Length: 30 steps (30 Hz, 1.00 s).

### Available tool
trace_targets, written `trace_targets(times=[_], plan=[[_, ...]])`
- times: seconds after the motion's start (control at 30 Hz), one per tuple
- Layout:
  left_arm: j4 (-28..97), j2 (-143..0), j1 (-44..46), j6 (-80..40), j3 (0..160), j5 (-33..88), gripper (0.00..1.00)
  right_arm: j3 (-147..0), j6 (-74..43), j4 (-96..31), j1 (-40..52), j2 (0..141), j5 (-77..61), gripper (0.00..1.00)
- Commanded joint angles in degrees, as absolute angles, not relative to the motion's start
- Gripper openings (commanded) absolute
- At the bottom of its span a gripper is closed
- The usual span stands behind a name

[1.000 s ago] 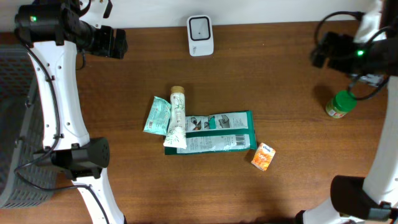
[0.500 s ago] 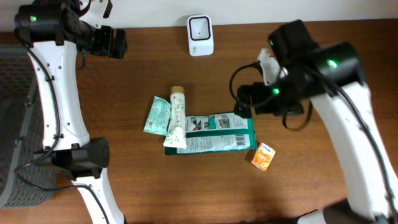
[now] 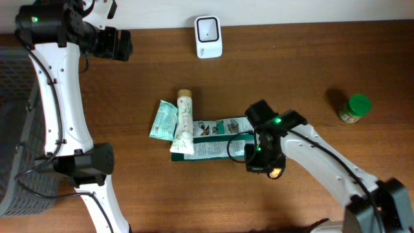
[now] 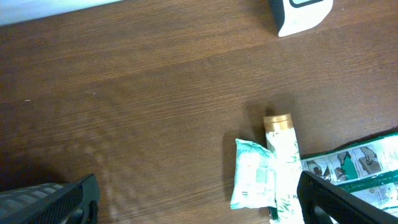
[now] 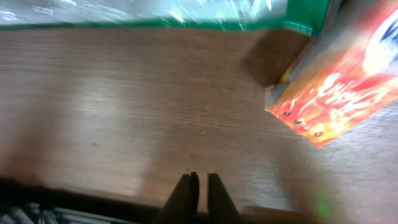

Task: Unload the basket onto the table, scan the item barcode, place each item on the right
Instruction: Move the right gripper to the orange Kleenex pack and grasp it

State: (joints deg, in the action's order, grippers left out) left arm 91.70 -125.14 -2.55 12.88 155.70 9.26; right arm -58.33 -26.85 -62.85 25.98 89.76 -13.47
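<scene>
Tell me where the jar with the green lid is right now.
In the overhead view the jar stands alone on the right side of the table, well to the right of the green packet and the orange box.

A dark brown, wood-grained counter (image 3: 310,65) is seen filling nearly the whole overhead view, is bounded along its far edge by a pale, plain strip of wall (image 3: 291,10), is flanked at the left by a dark grey slatted bin (image 3: 11,129), and is lit softly and evenly.
</scene>
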Motion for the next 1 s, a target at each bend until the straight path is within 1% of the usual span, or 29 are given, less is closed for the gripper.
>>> trace_targets(times=[0.0,0.13,0.27,0.37,0.5,0.6,0.67,0.73,0.77,0.8,0.83,0.87,0.9,0.93,0.97], plan=[[91.64,-124.81,-2.79,13.78,156.27,9.65,0.99,-54.61,-27.55,-62.30,26.17,93.82,-14.33,0.04],[91.64,-124.81,-2.79,13.78,156.27,9.65,0.99,-54.52,-34.24,-62.59,24.80,98.52,-3.66,0.04],[91.64,-124.81,-2.79,13.78,156.27,9.65,0.99,-54.50,-36.03,-63.16,18.92,98.80,2.20,0.04],[91.64,-124.81,-2.79,13.78,156.27,9.65,0.99,-54.50,-36.49,-58.63,13.28,98.80,3.79,0.04],[91.64,-124.81,-2.79,13.78,156.27,9.65,0.99,-54.52,-34.98,-51.51,7.90,98.80,11.29,0.04],[91.64,-124.81,-2.76,13.78,156.27,9.67,0.99,-54.52,-31.05,-43.03,4.95,98.80,10.07,0.04],[91.64,-124.81,-2.79,13.78,156.27,9.65,0.99,-54.52,-25.82,-33.50,4.38,98.80,1.69,0.05],[91.64,-124.81,-2.79,13.78,156.27,9.65,0.99,-54.54,-22.68,-25.04,4.43,98.80,-5.30,0.08],[91.64,-124.81,-2.79,13.78,156.27,9.65,0.99,-55.31,-22.70,-22.04,4.40,98.74,-6.02,0.08],[91.64,-124.81,-2.79,13.78,156.27,9.65,0.99,-56.42,-22.72,-22.50,4.36,98.74,-6.04,0.09],[91.64,-124.81,-2.79,13.78,156.27,9.67,0.99,-58.06,-22.72,-24.10,4.23,98.72,-6.04,0.12],[91.64,-124.81,-2.79,13.78,156.27,9.67,0.99,-59.86,-22.70,-26.30,4.03,98.72,-6.07,0.17],[91.64,-124.81,-2.79,13.78,156.27,9.65,0.99,-63.42,-22.72,-31.16,3.64,98.72,-6.09,0.23],[91.64,-124.81,-2.79,13.78,156.27,9.65,0.99,-66.92,-22.74,-36.10,3.38,98.72,-6.66,0.33],[91.64,-124.81,-2.79,13.78,156.27,9.67,0.99,-69.52,-23.75,-40.03,3.33,98.72,-7.31,0.49]])
